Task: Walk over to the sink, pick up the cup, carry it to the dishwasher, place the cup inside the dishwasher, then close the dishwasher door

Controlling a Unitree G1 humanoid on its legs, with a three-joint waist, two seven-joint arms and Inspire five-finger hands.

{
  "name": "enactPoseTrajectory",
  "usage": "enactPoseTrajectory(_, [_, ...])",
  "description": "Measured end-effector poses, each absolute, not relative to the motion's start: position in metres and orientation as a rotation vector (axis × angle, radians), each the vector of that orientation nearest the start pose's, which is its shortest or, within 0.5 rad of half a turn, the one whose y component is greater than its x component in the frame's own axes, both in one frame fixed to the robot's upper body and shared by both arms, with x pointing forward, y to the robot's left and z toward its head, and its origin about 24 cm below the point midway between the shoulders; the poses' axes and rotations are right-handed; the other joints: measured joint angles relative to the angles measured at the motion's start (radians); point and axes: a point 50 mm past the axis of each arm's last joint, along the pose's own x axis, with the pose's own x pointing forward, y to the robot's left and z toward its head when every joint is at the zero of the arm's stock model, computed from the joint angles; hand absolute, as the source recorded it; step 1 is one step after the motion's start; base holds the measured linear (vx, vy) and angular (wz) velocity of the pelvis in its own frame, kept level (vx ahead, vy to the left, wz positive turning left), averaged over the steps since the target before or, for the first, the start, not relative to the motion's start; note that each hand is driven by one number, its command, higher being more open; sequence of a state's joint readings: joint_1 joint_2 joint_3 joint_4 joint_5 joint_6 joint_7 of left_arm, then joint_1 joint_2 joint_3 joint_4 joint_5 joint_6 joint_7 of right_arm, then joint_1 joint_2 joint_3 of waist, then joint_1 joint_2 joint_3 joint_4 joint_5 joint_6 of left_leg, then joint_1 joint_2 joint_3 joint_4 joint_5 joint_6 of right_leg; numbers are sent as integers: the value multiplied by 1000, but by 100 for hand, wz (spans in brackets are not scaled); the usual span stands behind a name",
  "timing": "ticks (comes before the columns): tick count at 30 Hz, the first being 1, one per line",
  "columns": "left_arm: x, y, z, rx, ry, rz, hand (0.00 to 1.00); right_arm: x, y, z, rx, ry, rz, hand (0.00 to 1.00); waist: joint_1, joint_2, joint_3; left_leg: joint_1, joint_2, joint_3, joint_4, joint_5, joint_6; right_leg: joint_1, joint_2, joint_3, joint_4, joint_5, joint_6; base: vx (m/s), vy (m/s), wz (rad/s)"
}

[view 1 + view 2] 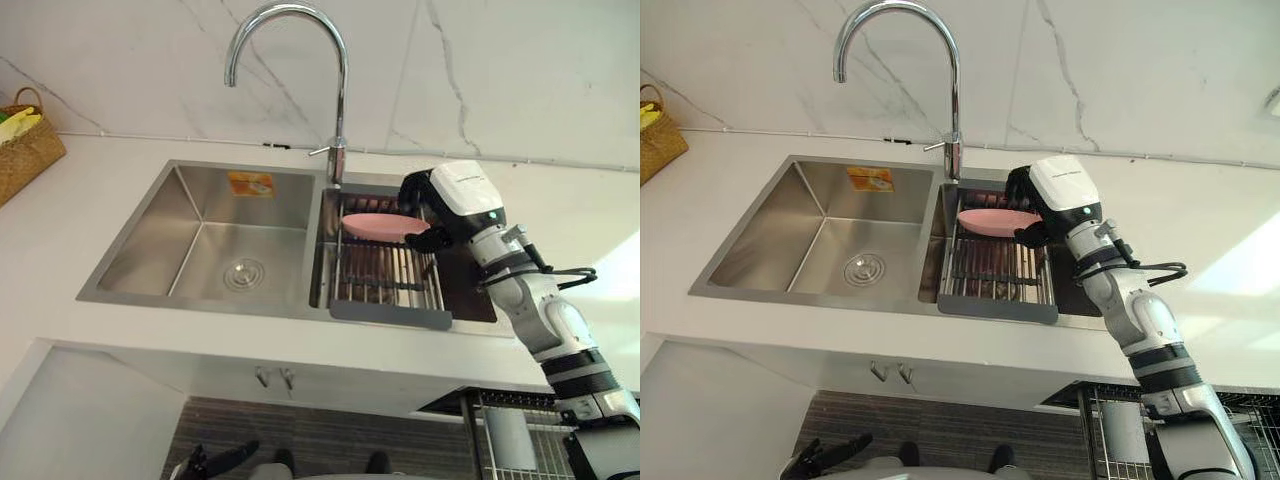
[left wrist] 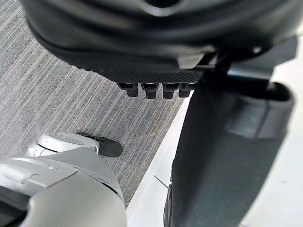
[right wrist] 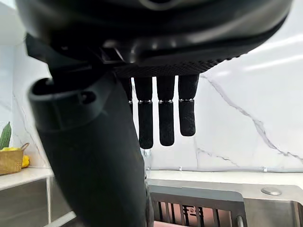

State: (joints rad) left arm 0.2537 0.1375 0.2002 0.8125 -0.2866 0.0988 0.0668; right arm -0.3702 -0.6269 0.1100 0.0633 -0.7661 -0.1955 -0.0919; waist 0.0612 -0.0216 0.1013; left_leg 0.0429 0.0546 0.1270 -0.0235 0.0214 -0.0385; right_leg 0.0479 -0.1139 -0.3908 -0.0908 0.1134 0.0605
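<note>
A double-bowl stainless steel sink (image 1: 150, 215) is set into a white desk (image 1: 90, 200), below a tall curved chrome tap (image 1: 343, 100). The left bowl holds nothing but its round drain and an orange sticker on the back wall. The right bowl holds a dark metal draining rack (image 1: 385, 275), and on the rack's far end lies the pale pink cup (image 1: 375, 224) (from above it reads as a wide, shallow, smooth oval).

The robot's right hand (image 1: 425, 205) is right beside the cup's right edge, possibly touching it. The right wrist view shows what the head views cannot: this hand's fingers (image 3: 166, 118) hang straight and apart, clasping nothing, with the rack bars below.

At the desk's far left stands a woven straw basket (image 1: 25, 155) with yellow-green fruit (image 1: 18, 122) inside. Low on the right, under the desk, a wire rack (image 1: 515, 400) is visible.

The left hand (image 1: 825, 457) hangs low over the grey striped floor (image 2: 57, 94); it is open.
</note>
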Motion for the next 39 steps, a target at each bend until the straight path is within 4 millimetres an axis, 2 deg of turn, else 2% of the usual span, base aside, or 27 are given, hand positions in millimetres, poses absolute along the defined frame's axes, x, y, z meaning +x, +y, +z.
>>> enactPoseTrajectory(5, [65, 241, -147, -213, 1075, 525, 100, 296, -203, 174, -1298, -562, -6, 100, -5, -12, -9, 7, 0, 9, -7, 0, 0, 0, 0, 9, 0, 0, 0, 9, 13, -5])
enactPoseTrajectory(10, [65, 242, -146, -222, 1083, 533, 100, 287, -200, 171, -1220, -539, 20, 100, -11, -20, -15, 14, 0, 20, -7, -1, 1, 1, 0, 20, 0, 0, 0, -10, 13, -7])
enactPoseTrajectory(19, [68, 241, -145, -243, 1095, 544, 100, 283, -200, 137, -1186, -373, 59, 100, -18, -16, -22, 21, 0, 17, -7, -1, 1, 10, 0, 14, 0, 0, 0, 0, 1, 1])
enactPoseTrajectory(25, [70, 237, -146, -234, 1100, 530, 100, 288, -194, 103, -1280, -253, 139, 100, -15, -14, -30, 27, -4, -5, -6, 0, 1, 28, -4, -11, 0, -1, 2, -3, 7, 11])
enactPoseTrajectory(30, [69, 237, -146, -221, 1109, 540, 100, 293, -194, 76, -1282, -133, 182, 100, -6, -9, -28, 16, -13, -31, -7, 4, 3, 29, -12, -33, 0, -3, 4, -19, 15, 14])
enactPoseTrajectory(39, [65, 233, -148, -214, 1123, 534, 100, 311, -196, 64, -1355, -53, 177, 100, 10, 8, -17, 6, -22, -61, -7, 13, 10, 36, -19, -67, 0, -3, 6, -5, 14, 11])
